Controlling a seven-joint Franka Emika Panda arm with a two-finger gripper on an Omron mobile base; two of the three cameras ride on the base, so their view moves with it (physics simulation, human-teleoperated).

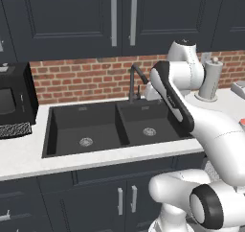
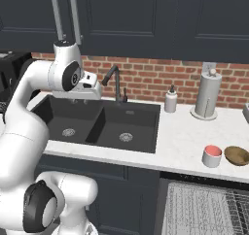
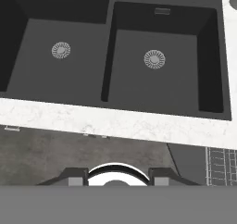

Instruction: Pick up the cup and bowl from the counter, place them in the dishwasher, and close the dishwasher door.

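Observation:
The white cup (image 2: 212, 156) with its pinkish-red inside stands on the white counter (image 2: 180, 139) to the right of the sink. The tan bowl (image 2: 236, 155) sits just right of it. Below them the dishwasher's white wire rack (image 2: 204, 209) is pulled out, and it also shows at a corner of the hand view (image 3: 222, 165). The dishwasher door is hidden from me. My gripper (image 2: 81, 99) hangs high over the black sink, far left of the cup and bowl. In the hand view the gripper (image 3: 118, 176) points down at the sink's front edge, open, with nothing between its fingertips (image 3: 76, 174).
The double black sink (image 1: 115, 125) has a dark faucet (image 2: 115, 81) behind it. A white pump bottle (image 2: 170, 101) and a paper towel stand (image 2: 207, 97) sit by the brick wall. A black appliance (image 1: 12, 101) stands on the left counter. Dark cupboards hang overhead.

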